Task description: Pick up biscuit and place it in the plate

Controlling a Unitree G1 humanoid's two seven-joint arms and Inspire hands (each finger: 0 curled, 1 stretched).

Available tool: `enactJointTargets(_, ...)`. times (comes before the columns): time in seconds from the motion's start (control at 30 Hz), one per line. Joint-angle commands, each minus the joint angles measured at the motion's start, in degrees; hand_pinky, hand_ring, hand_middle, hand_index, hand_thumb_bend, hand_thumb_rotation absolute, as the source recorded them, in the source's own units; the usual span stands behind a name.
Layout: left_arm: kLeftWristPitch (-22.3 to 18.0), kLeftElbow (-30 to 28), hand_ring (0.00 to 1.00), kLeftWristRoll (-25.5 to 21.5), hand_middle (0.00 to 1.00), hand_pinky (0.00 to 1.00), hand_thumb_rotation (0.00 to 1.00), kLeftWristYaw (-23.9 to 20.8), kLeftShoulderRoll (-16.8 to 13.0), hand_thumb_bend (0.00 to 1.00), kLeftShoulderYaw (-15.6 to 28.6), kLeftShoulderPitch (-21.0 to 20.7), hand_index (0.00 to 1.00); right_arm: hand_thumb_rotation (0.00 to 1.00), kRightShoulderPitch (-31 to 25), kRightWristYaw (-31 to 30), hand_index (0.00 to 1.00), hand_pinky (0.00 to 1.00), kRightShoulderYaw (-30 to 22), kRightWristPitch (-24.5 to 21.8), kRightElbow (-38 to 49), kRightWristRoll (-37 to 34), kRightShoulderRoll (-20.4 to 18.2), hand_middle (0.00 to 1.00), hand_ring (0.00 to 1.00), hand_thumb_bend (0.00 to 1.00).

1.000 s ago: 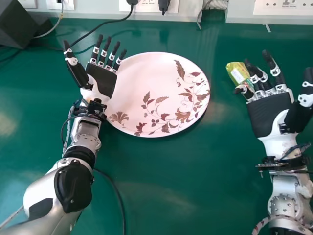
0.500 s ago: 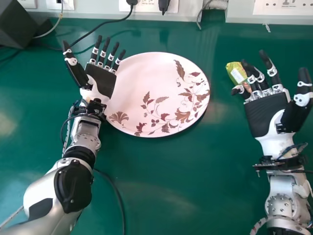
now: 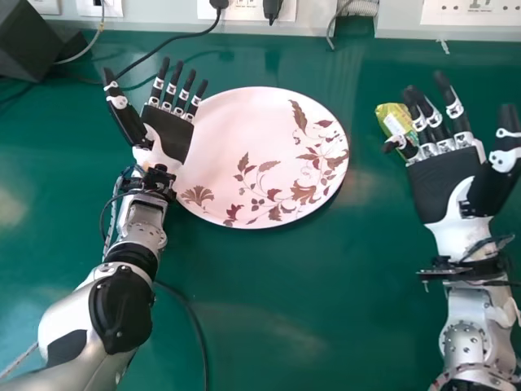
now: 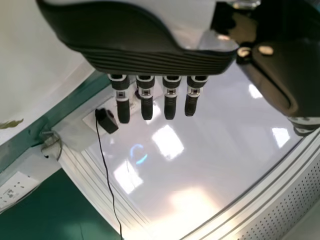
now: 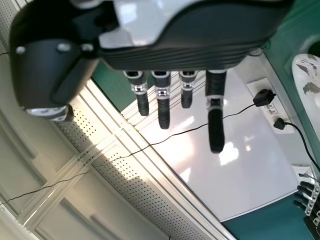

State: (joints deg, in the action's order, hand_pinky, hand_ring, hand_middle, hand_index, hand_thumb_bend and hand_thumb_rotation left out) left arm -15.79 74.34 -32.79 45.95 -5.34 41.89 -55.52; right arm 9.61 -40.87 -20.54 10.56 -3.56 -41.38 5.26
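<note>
Shift by the biscuit: right hand (image 3: 444, 183) has edged slightly toward the left of the head view, bringing its thumb further in from the right edge; the biscuit (image 3: 393, 118) lies about where it did.
Biscuit, feel: I'd call it light, with a slick, crinkly wrapper over something stiff and brittle; squeeze hard and it will likely crack or skid off.
Biscuit, hold: best taken across its middle, thumb on one long side and fingers on the other, softly. That palm looks turned up, so it probably has to roll over first.
Biscuit, looks: a small yellow-green packet with a whitish patch, tilted, partly covered from above by the fingers.
Biscuit, place: upper right of the frame, on the green table (image 3: 269, 326), well apart from the plate; whether the fingers touch it, I can't tell.
Right fingers: spread and mostly straight, one bending a little outward, gripping nothing.
Plate: large, pale pink with brown-red leaves and flowers, upper middle of the frame; no biscuit on it, so the pick is still to do (image 3: 236, 130).
Left hand: at the plate's left rim, palm up, fingers straight and apart, holding nothing (image 3: 169, 134).
Far edge: a dark box (image 3: 32, 45) at upper left, a socket panel (image 3: 468, 11) at upper right.
</note>
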Motion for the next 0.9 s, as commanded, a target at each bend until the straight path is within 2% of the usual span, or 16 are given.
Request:
enactJointTargets(0.0, 0.10, 1.04, 0.96, -0.76, 1.00, 0.86, 0.87, 1.46, -0.32, 1.00, 0.63, 3.54, 1.00, 0.97, -1.37, -0.38, 1.00, 0.42, -0.05, 1.08, 0.21, 0.25, -0.22, 0.98, 0.72, 0.75)
enactJointTargets(0.07, 0.15, 1.00, 0.94, -0.89, 1.00, 0.83, 0.88, 2.12, -0.39, 1.00, 0.80, 3.59, 1.00, 0.96, -1.62, -0.34, 1.00, 0.49, -0.08, 1.48, 0.21, 0.49, -0.21, 0.99, 0.83, 0.76)
enactJointTargets(0.17, 0.37, 0.99, 0.91, -1.00, 1.00, 0.78, 0.87, 2.95, -0.40, 1.00, 1.05, 3.59, 1.00, 0.97, -2.16, 0.30, 1.00, 0.60, 0.05, 1.57, 0.80, 0.70, -0.37, 1.00, 0.93, 0.76)
enactJointTargets(0.37, 0.55, 1.06, 0.90, -1.16, 1.00, 0.78, 0.87, 5.10, -0.16, 1.00, 1.30, 3.71, 1.00, 1.00, -2.22, 0.56, 1.00, 0.69, -0.08, 2.31, 0.74, 1.21, -0.20, 1.00, 0.99, 0.73)
enactJointTargets(0.5, 0.08, 1.11, 0.88, -1.06, 1.00, 0.77, 0.86, 4.08, 0.02, 1.00, 1.40, 3.64, 1.00, 0.98, -2.40, 2.61, 1.00, 0.73, -0.20, 4.76, 1.42, 3.66, -0.38, 1.00, 1.00, 0.74)
enactJointTargets(0.67, 0.89, 1.16, 0.93, -1.59, 1.00, 0.88, 0.79, 5.02, 0.00, 1.00, 1.61, 3.62, 1.00, 0.97, -3.34, 6.68, 1.00, 0.86, 0.51, 6.49, 3.60, 7.00, -0.70, 1.00, 1.00, 0.74)
enactJointTargets(0.77, 0.07, 1.10, 0.97, -1.46, 1.00, 0.97, 0.75, 4.62, 0.06, 1.00, 1.10, 3.69, 1.00, 0.97, -3.97, 9.61, 1.00, 0.87, 1.30, 7.99, 4.84, 10.18, -0.95, 1.00, 1.00, 0.73)
enactJointTargets(0.87, 0.16, 1.15, 0.99, -1.70, 1.00, 0.99, 0.72, 4.20, 0.07, 1.00, 1.21, 3.66, 1.00, 0.94, -4.48, 11.58, 1.00, 0.90, 1.99, 9.48, 6.19, 12.39, -1.22, 1.00, 1.00, 0.74)
